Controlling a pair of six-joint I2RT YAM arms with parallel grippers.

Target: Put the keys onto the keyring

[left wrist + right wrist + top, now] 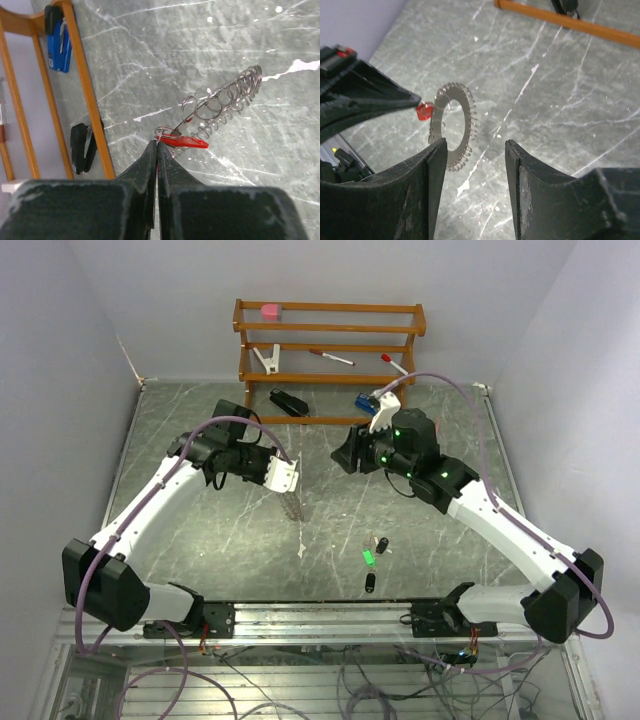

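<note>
My left gripper [285, 477] is shut on the keyring [293, 506], a silvery ring with a jagged rim that hangs below its tips above the table. In the left wrist view the keyring [227, 97] stretches away from the shut tips [156, 145], and a red key [190, 142] sits right at them. My right gripper [472, 145] stands open with nothing between its fingers, just short of the keyring [466, 120] and the red key [424, 111]. A green key [368, 557] and two black keys [382, 544] [370, 582] lie on the table in front of the right arm.
A wooden rack [330, 340] stands at the back with a pink item [270, 311], a marker [330, 357] and a white clip [268, 360]. A black stapler [290, 402] and a blue stapler [365, 402] lie at its foot.
</note>
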